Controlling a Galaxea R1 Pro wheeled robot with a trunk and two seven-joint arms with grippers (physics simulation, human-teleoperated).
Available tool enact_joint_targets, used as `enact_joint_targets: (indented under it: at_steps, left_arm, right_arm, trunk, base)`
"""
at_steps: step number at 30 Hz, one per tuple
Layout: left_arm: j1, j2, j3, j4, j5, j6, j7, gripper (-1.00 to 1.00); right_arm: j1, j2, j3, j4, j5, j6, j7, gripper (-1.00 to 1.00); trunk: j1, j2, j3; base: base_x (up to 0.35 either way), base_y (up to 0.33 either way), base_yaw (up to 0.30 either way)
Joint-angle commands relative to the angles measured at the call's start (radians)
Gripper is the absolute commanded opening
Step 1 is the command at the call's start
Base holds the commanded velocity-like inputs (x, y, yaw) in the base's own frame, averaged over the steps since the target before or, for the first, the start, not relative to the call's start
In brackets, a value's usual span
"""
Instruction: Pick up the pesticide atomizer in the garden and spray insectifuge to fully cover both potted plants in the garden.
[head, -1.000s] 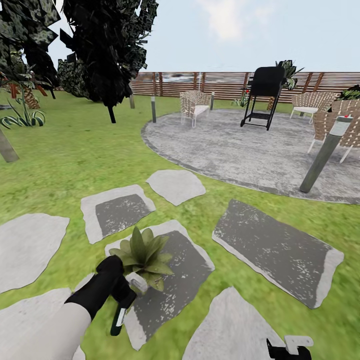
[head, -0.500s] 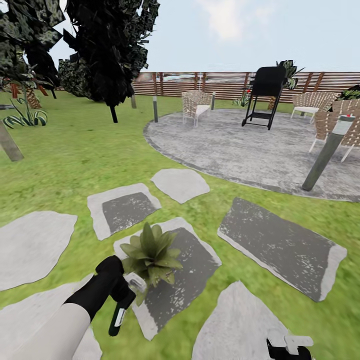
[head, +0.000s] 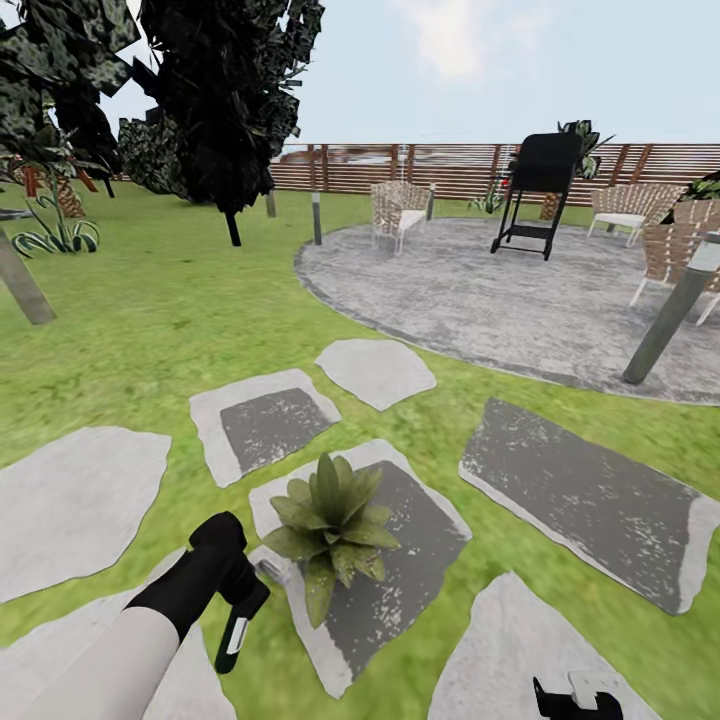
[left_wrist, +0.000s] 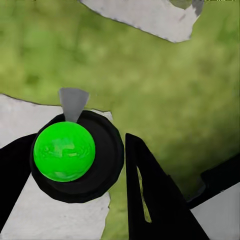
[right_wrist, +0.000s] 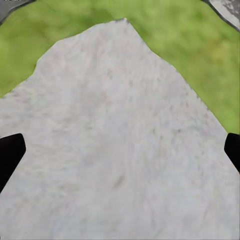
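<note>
A potted plant (head: 335, 520), a low rosette of pointed green leaves, stands on a grey stepping stone (head: 400, 570) in the garden lawn. Just left of it my left gripper (head: 238, 598) is shut on the pesticide atomizer (head: 232, 640), a slim dark bottle hanging downward with a pale end. The left wrist view looks along the atomizer (left_wrist: 65, 150), showing a bright green round end in a black ring between the black fingers (left_wrist: 150, 195). My right gripper (head: 575, 695) sits at the lower right. In its wrist view the right gripper (right_wrist: 120, 150) is open over a pale stone (right_wrist: 115, 140).
Several stepping stones (head: 270, 425) lie across the grass. Beyond them is a round paved patio (head: 500, 290) with a black grill (head: 535, 190) and woven chairs (head: 398, 210). A grey bollard light (head: 675, 310) leans at right. Dark trees (head: 220, 90) and a slat fence (head: 440, 165) stand behind.
The whole view has swung left, so everything sits further right in the picture. The plant now stands a little farther from my left gripper, which still holds the atomizer.
</note>
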Motion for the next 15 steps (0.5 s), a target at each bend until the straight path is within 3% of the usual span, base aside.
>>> enact_joint_targets:
  at_steps: [1, 6, 15]
  left_arm:
    - [0.0, 0.002, -0.003, 0.0, -0.009, 0.003, -0.009, -1.0]
    - [0.005, 0.002, -0.005, 0.007, -0.012, 0.002, -0.009, -1.0]
    - [0.083, -0.001, -0.004, 0.007, -0.011, -0.003, 0.002, -1.0]
  right_arm:
    - [-0.001, 0.0, -0.009, 0.001, 0.011, -0.004, -0.001, 1.0]
    - [-0.001, 0.0, -0.008, 0.001, 0.011, -0.004, 0.0, 1.0]
    - [-0.001, 0.0, -0.008, 0.001, 0.011, -0.004, -0.001, 1.0]
  trunk:
    - [0.0, 0.0, -0.001]
    - [0.0, 0.0, -0.001]
    - [0.0, 0.0, -0.001]
  base:
    - [0.012, 0.021, -0.106]
    - [0.003, 0.006, -0.215]
    - [0.0, 0.0, -0.025]
